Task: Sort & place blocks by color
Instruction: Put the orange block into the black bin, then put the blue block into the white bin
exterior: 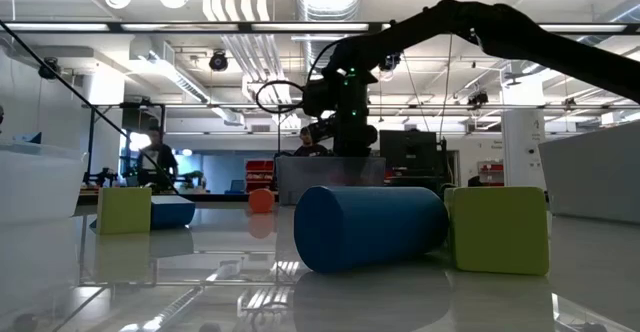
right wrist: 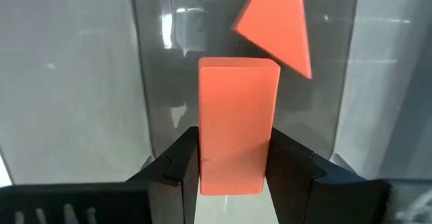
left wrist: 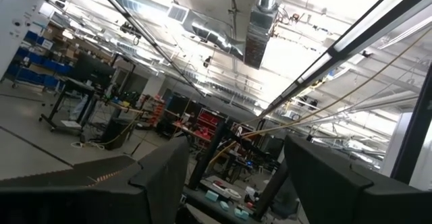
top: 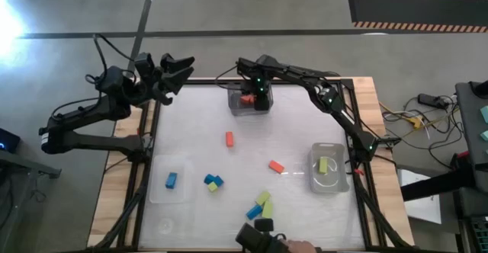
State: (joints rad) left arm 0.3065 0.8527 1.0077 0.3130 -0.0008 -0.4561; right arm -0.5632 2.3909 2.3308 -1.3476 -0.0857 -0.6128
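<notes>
My right gripper [top: 258, 87] hangs over the clear bin [top: 238, 108] at the table's far middle, shut on an orange-red oblong block [right wrist: 237, 102]. An orange-red wedge block [right wrist: 280, 25] lies on that bin's floor below it. My left gripper [top: 171, 72] waits open and raised at the far left corner, pointing up into the room. Loose blocks lie on the table: orange-red ones [top: 229, 139] [top: 276, 166], and blue and yellow-green ones [top: 213, 181] [top: 259, 205]. A yellow-green block [top: 324, 165] sits in the right bin [top: 339, 178], a blue one [top: 171, 180] in the left bin [top: 183, 194]. My right gripper pinches the oblong block's two long sides [right wrist: 206, 158] between its two fingers, around the middle of its length. The fingers point down from above, and the block's length runs level between them. Lying flat, it hangs between the bin's walls, above the wedge; whether it touches the floor I cannot tell.
A dark device [top: 263, 226] stands at the table's near edge. In the low view a blue cylinder [exterior: 370, 227] and a yellow-green block [exterior: 498, 229] lie close to the near edge. Cables and equipment [top: 427, 108] lie beyond the right edge.
</notes>
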